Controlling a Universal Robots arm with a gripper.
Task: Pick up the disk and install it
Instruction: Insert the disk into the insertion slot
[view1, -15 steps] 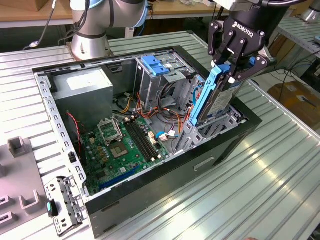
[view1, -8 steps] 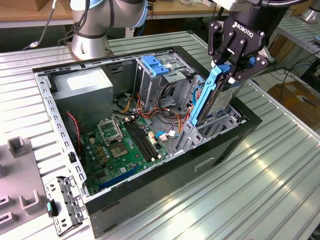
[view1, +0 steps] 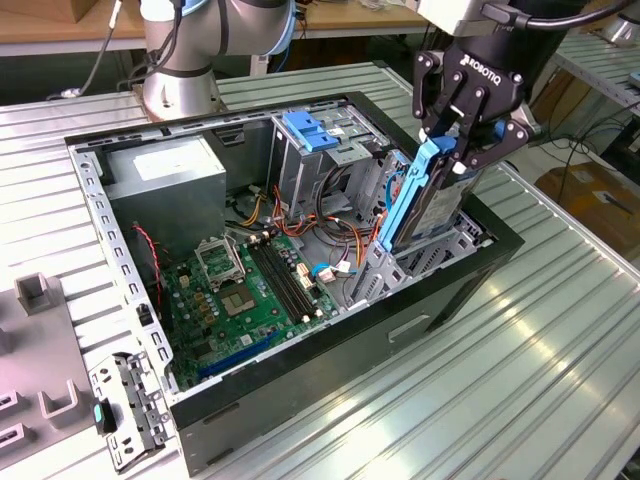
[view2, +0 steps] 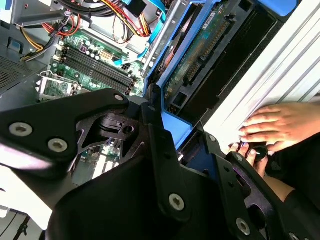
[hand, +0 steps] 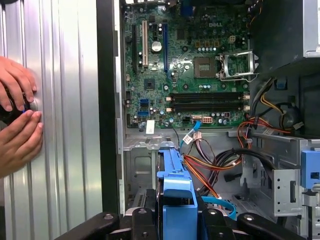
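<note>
The gripper (view1: 462, 148) is pinching the disk (view1: 432, 208) upright at the drive bay (view1: 372, 278); installing is going on, I think, needing straight alignment.

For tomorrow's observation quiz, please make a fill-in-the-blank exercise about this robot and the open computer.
1. The gripper holds the disk, whose side rails are ____.
2. The motherboard in the open case is ____.
3. A person's hand lies ____ the case, on the table.
Missing words: blue; green; outside.
</note>
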